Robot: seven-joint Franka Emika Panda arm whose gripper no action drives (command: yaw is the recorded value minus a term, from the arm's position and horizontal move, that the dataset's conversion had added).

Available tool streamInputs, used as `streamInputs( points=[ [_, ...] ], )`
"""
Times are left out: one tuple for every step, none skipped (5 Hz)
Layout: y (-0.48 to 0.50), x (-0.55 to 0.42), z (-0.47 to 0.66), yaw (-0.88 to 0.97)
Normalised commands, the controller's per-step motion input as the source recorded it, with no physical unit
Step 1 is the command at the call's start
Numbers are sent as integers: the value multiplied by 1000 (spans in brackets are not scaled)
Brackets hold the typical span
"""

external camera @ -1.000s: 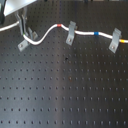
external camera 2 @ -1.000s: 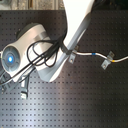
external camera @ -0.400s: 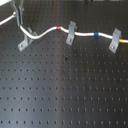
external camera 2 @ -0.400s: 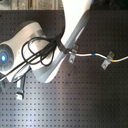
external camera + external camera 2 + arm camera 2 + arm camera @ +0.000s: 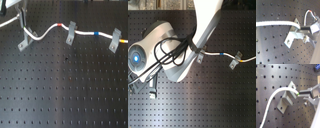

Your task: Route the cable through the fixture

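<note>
The white cable (image 5: 47,31) runs across the board in the first exterior view, with a red band (image 5: 61,24) and a blue band (image 5: 96,34). Its left stretch lies across the forked top of the slanted grey fixture (image 5: 26,40) near the first exterior view's left. My gripper (image 5: 21,19) stands just above and behind the fixture, shut on the cable. In the first wrist view the cable (image 5: 271,101) arcs over the fixture (image 5: 286,100) to the gripper (image 5: 301,93). The second wrist view shows the cable (image 5: 273,23) reaching the fixture (image 5: 292,37).
Two narrower grey clips (image 5: 71,32) (image 5: 116,40) hold the cable further to the first exterior view's right. The black board (image 5: 65,90) has rows of holes. In the second exterior view the white arm (image 5: 203,25) and its black hoses (image 5: 168,55) cover the fixture area.
The gripper has shifted slightly by the fixture with the cable in it. The two narrow clips and the right part of the cable have not moved.
</note>
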Motion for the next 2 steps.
streamInputs(
  points=[
    [-110,-34,283,31],
    [0,43,6,120]
  ],
)
